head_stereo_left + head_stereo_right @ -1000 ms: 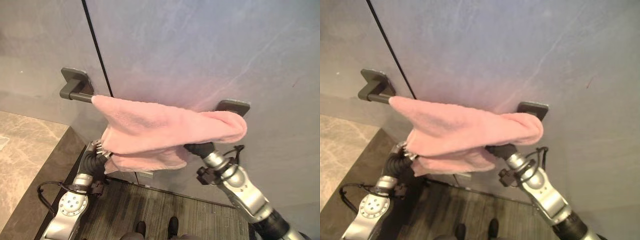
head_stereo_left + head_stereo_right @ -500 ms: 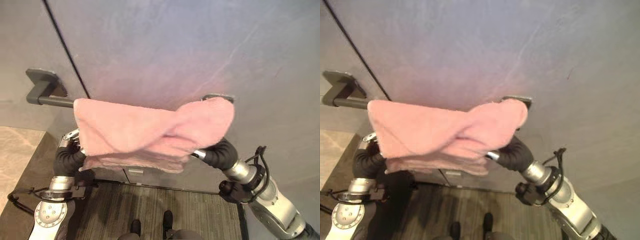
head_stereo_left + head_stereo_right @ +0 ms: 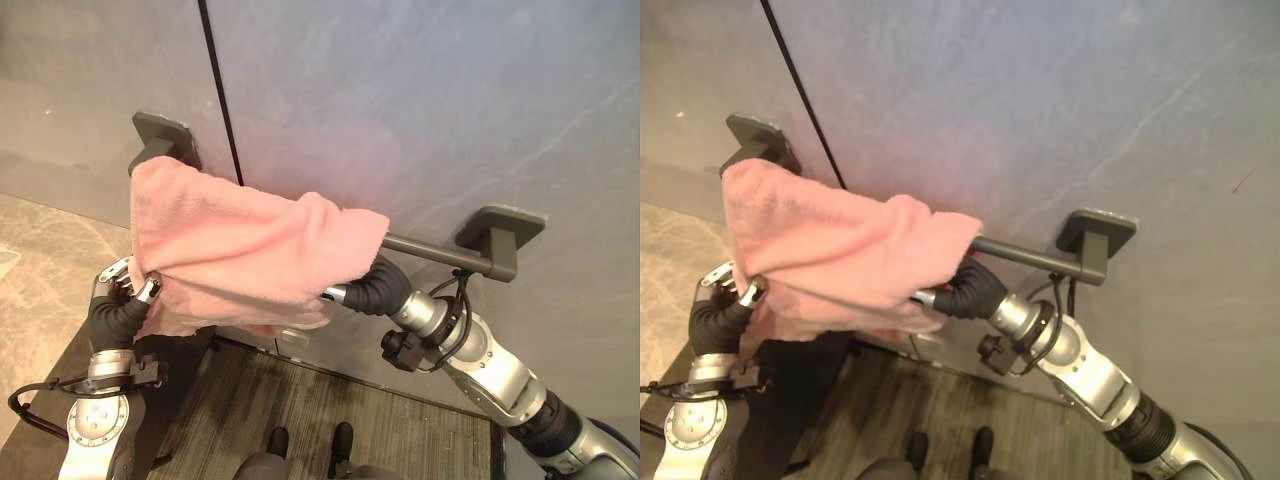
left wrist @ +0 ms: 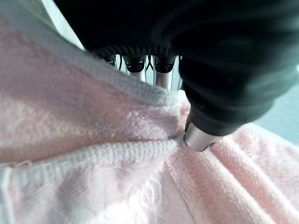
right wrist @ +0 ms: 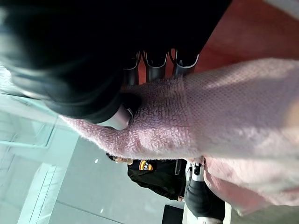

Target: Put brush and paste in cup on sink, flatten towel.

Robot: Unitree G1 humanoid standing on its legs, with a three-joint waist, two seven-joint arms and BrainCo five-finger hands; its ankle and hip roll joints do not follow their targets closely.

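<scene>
The pink towel point(image 3: 240, 250) hangs bunched over the left end of the towel bar point(image 3: 430, 250), its long axis along the bar. The left hand point(image 4: 196, 133) pinches its hem below the bar's left bracket; the right hand point(image 5: 119, 114) pinches its other edge under mid-bar. The bare bar lies rightward, nearest the right hand.

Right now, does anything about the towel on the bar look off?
Yes. The pink towel is bunched toward one end of the dark towel bar, leaving the other end bare. The left hand and the right hand each pinch a lower edge, so the cloth hangs crumpled rather than flat.
</scene>
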